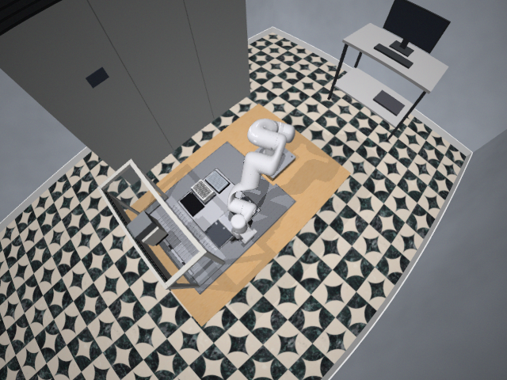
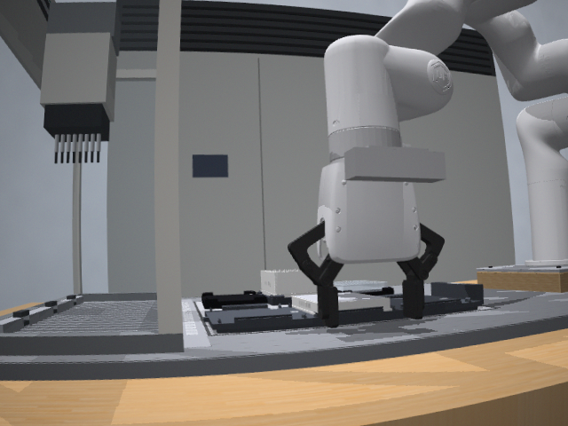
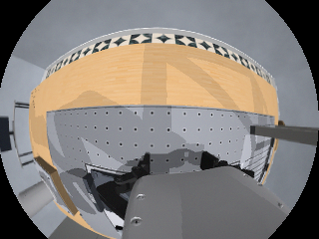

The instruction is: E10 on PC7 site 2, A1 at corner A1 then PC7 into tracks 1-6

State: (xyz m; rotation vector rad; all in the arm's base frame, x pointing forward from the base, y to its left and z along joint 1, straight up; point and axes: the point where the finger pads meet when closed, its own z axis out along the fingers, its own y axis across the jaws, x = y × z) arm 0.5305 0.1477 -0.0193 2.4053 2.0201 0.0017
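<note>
Carrier PC7 (image 1: 218, 234) (image 2: 275, 321) lies on the apron in front of the rails (image 2: 114, 317), its raised handle (image 2: 457, 292) away from them. E10, a low cream plate (image 2: 358, 301), lies on the carrier's middle site; whether it is fully flat, and its A1 corner, cannot be told. My gripper (image 2: 370, 311) (image 3: 176, 161) is open and low at E10, one finger overlapping the plate in view, the other past its handle-side end. E07 (image 1: 203, 190) (image 2: 283, 280) and E01 (image 1: 216, 180) (image 2: 362, 285) are in their nests. Nest S3 (image 1: 191, 203) (image 2: 233, 299) is empty. No lamp is discernible.
The instrument's light frame (image 1: 167, 205) (image 2: 169, 183) stands over the rails, one post close to their near side. A pipetting head (image 2: 76, 68) with tips hangs above the tracks. The nests run in a row beside the carrier. The arm hides part of the carrier from above.
</note>
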